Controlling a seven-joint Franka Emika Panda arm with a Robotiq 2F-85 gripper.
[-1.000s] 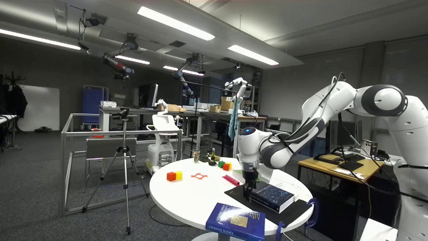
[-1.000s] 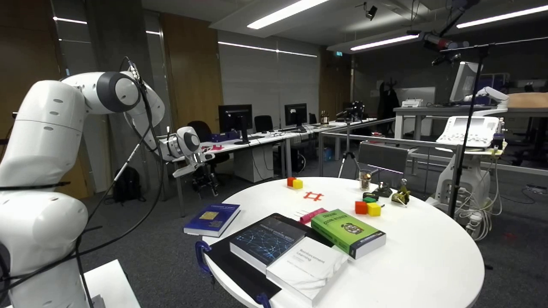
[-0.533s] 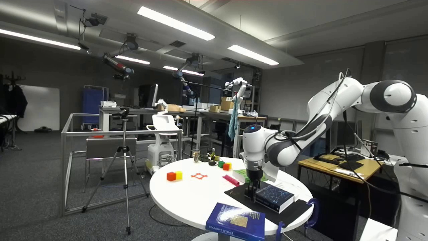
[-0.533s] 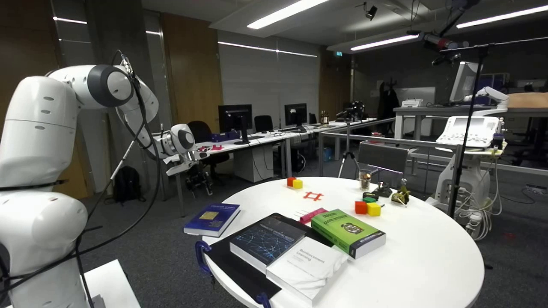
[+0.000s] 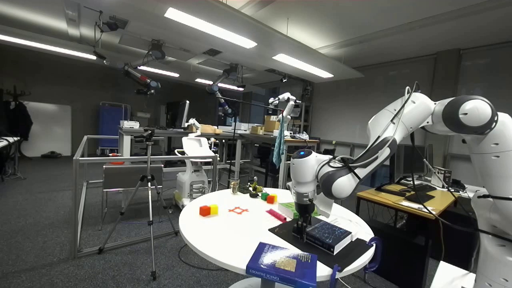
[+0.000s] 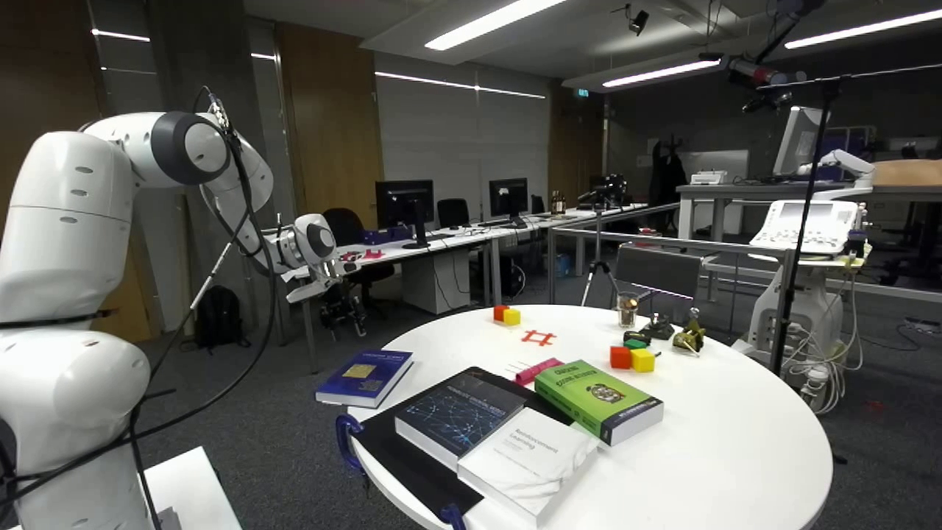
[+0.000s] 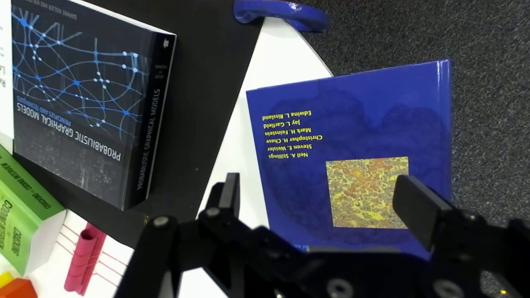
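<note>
Empty and spread wide, the gripper (image 7: 316,194) points down at the blue book (image 7: 352,136), the thing nearest its fingertips in the wrist view, and touches nothing that shows. Over the past second the arm (image 5: 382,126) has drawn back a little towards its base in both exterior views, then come to rest. For the work in hand that seems to be a change of stance only — nothing has been gripped or shifted. The blue book lies flat, cover up, at the rim of the white table (image 6: 721,442), partly sticking out beyond it, and apart from the black mat (image 7: 203,124), a strip of tabletop between them. Seen from the wrist, one finger (image 7: 232,196) stands just outside the book's edge, with table behind it, while the opposite one overlaps the patterned square (image 7: 368,194) on the cover. How high they are above it is hard to judge, as the dark gripper merges with the dim floor (image 6: 294,467) in an exterior view. On the mat rests the dark book (image 7: 83,95), with the white book (image 6: 530,460) beside it and the green book (image 6: 600,401) close by — all three lying just as they did.
</note>
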